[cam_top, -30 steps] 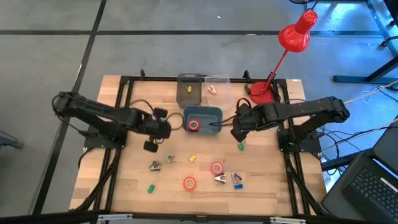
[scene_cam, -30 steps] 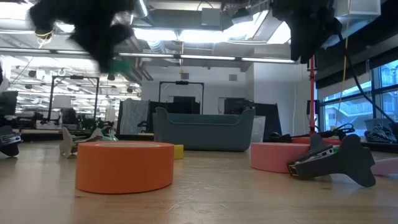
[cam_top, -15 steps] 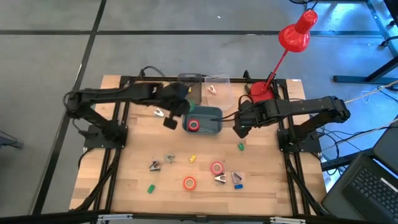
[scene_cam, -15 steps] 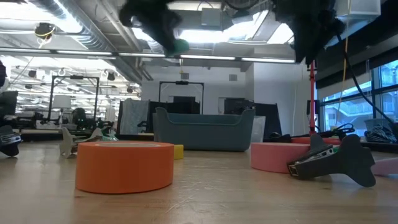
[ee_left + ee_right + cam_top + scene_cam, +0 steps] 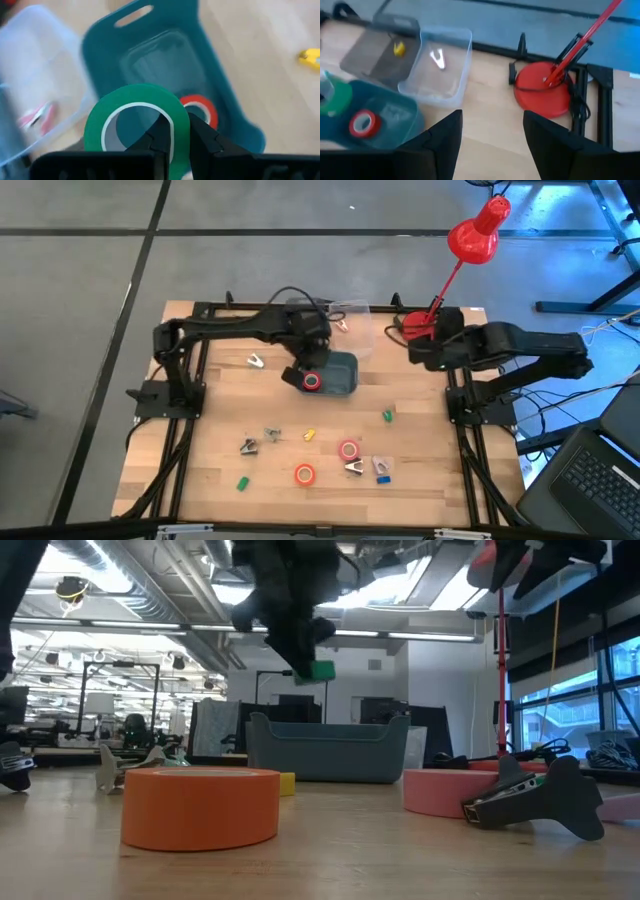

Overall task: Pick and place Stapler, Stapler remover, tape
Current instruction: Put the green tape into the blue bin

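One green tape roll [image 5: 136, 125] pinched tight in left gripper [image 5: 175, 137], hanging over teal bin [image 5: 340, 370] w/ red roll [image 5: 312, 381] inside. Right gripper [image 5: 490, 130] half open, empty, near lamp base [image 5: 543, 85].

Left gripper [image 5: 300, 372] hides green tape in high view. Clear bin [image 5: 35, 90] blurred, cut by left wrist picture's edge; contents unreadable. Lamp [image 5: 500, 650] head cut off in low view.
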### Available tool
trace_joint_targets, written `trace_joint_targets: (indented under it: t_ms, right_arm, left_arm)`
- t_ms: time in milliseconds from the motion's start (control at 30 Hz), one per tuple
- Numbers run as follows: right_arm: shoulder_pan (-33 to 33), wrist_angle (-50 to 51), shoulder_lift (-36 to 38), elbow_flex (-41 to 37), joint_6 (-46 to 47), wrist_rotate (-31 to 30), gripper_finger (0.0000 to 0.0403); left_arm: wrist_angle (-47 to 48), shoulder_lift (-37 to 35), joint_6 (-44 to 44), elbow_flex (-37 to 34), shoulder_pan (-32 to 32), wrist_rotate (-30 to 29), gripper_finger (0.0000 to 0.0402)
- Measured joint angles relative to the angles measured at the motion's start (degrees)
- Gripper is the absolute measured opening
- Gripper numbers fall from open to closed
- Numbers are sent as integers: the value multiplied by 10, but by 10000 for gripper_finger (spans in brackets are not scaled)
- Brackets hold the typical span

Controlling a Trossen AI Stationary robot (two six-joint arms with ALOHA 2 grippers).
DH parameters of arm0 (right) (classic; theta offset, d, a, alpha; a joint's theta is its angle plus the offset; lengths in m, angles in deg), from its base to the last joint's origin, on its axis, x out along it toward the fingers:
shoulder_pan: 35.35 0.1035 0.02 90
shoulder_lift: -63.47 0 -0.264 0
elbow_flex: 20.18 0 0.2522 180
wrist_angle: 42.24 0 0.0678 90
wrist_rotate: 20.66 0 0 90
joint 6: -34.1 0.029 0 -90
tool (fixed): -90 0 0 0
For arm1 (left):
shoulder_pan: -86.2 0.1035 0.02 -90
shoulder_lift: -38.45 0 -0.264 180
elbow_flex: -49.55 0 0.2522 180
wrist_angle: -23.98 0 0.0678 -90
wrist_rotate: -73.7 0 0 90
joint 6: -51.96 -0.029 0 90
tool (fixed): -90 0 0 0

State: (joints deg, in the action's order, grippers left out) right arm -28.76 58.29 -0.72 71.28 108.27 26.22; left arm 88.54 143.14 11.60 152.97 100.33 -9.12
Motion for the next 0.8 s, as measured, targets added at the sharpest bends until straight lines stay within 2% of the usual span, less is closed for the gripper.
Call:
trace_joint_targets:
  t_ms: [67, 433, 800]
  right_arm:
    - [0, -2, 9, 0, 0, -12, 214]
    - [0, -2, 12, 0, -7, -19, 213]
    - [0, -3, 12, 0, -11, -19, 213]
  left_arm:
    - [-8, 23, -3, 10, -8, 16, 31]
    - [-49, 160, -19, 70, -20, 0, 31]
    - [-70, 238, -16, 85, -16, -5, 31]
